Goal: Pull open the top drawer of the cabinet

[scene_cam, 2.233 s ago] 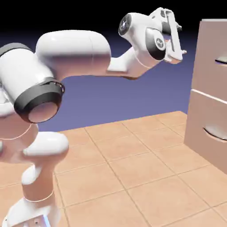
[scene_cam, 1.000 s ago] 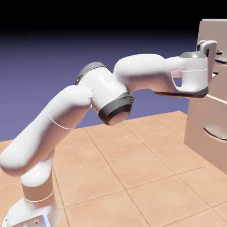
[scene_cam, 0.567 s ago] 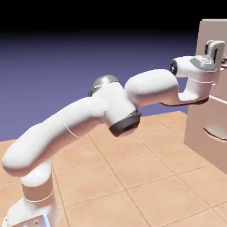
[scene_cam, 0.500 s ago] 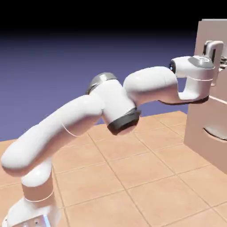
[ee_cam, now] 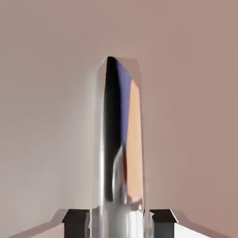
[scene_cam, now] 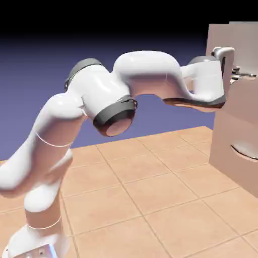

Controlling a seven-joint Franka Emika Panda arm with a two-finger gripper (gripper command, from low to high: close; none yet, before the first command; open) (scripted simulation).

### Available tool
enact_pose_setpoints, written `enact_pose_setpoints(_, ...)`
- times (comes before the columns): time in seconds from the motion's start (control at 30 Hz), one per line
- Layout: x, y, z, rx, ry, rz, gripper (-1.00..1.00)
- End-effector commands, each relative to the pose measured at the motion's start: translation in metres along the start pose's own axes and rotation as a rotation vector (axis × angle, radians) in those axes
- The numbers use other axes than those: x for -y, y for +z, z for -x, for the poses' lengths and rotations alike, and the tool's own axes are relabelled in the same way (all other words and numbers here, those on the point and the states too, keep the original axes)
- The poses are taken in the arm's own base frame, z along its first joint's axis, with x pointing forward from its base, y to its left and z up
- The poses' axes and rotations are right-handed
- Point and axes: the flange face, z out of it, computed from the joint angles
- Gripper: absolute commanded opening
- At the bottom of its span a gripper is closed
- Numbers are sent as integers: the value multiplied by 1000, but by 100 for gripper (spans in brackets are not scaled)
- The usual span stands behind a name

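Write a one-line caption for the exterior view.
Gripper closed on its handle, the top drawer stands out from the cabinet.

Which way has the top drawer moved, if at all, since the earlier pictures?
Yes: the top drawer has come outward, toward the exterior view's left, and now juts past the lower drawer.

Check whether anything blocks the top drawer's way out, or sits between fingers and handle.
Nothing visible between fingers and handle. The arm stands before the top drawer, so it must back away.
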Motion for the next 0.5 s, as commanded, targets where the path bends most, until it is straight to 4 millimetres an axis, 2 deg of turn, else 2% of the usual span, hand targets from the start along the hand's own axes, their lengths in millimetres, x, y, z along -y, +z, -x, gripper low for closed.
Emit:
enact_pose_setpoints(0.0,-1,-7,1,2,-3,2,-100)
enact_pose_setpoints(0.47,-1,-90,1,2,-3,2,-100)
